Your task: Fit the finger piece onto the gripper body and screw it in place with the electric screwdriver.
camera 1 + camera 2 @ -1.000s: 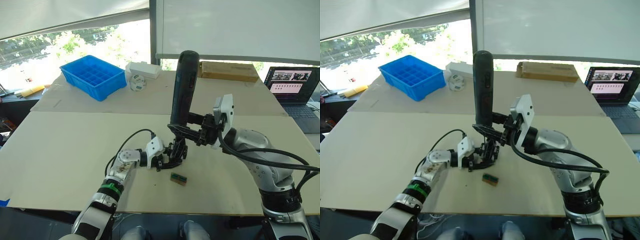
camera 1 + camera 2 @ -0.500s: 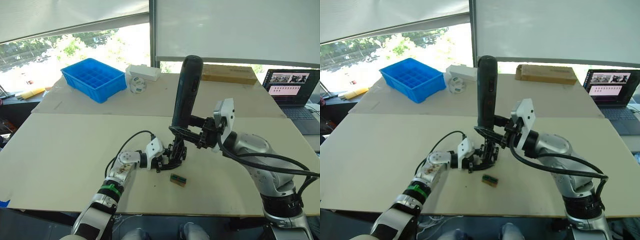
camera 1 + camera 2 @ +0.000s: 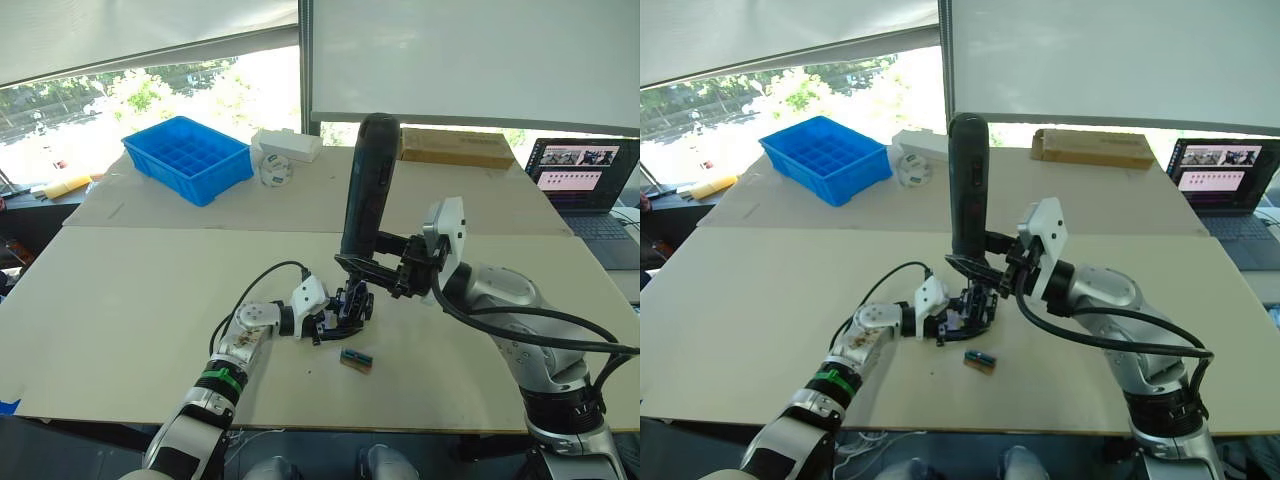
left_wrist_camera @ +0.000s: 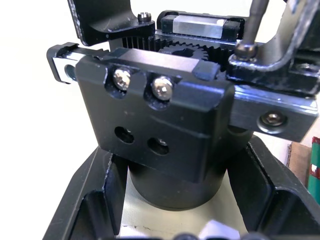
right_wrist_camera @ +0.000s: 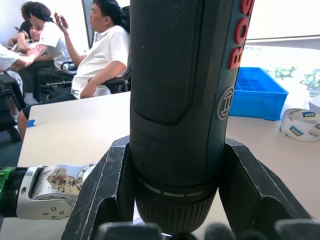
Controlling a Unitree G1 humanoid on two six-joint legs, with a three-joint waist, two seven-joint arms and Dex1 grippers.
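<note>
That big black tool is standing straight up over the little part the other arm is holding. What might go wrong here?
Two risks, judging from this moment. The electric screwdriver is tall and gripped only near its lower end by the right gripper, so it might tilt and its bit slip off the screw. The left gripper holds the gripper body by its round base; the driver's twist could turn it in that grip. The small green block lies close by and might get knocked.
</note>
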